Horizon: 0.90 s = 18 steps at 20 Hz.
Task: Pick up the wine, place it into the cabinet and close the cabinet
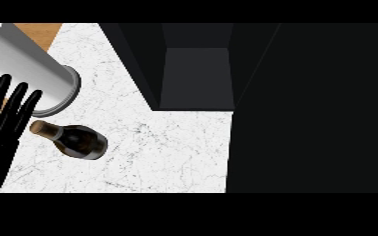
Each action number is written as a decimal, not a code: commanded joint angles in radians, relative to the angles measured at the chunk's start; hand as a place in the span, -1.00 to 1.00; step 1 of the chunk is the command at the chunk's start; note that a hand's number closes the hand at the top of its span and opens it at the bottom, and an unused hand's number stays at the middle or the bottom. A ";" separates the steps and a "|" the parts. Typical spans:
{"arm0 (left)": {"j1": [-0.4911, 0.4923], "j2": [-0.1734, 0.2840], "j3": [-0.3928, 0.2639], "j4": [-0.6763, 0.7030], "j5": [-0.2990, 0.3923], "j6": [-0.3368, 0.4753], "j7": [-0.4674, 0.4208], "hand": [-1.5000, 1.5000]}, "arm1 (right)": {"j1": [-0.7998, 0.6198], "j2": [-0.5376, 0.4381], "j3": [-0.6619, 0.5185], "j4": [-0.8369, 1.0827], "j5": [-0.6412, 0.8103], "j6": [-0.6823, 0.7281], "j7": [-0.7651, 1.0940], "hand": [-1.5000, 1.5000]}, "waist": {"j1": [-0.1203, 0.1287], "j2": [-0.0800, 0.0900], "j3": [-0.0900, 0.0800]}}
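Standing on the white marbled bench (170, 150), the wine bottle (74, 140) is near the left hand (16, 115), whose straight, spread fingers stand just beside the neck at the left edge. Ahead, the dark cabinet (196, 75) stands open. No right hand shows.

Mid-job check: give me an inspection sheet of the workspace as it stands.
Surface: white marbled counter, wood strip at the upper left.
Job's things: wine stands on the counter, seen from above, apart from the hand; cabinet dark, open, nothing seen inside.
Clutter: large grey cylinder at the upper left.
Hands: left hand at the left edge, fingers straight, holding nothing; right hand not in view.
Cables: nothing seen.
Surroundings: dark panel fills the right side.
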 commanded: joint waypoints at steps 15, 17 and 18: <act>0.128 0.182 0.338 -0.242 0.558 0.094 0.360 -1.00 | 0.184 -0.030 0.146 -0.465 -0.088 -0.050 0.337 -1.00 | -0.010 -0.003 0.001; 0.093 0.274 0.416 -0.290 0.656 0.186 0.433 -1.00 | 0.165 -0.018 0.144 -0.441 -0.069 -0.071 0.323 -1.00 | -0.006 -0.004 0.002; 0.092 0.242 0.408 -0.206 0.648 0.118 0.409 -1.00 | 0.122 -0.033 0.119 -0.461 -0.106 -0.082 0.378 -1.00 | -0.007 0.000 0.001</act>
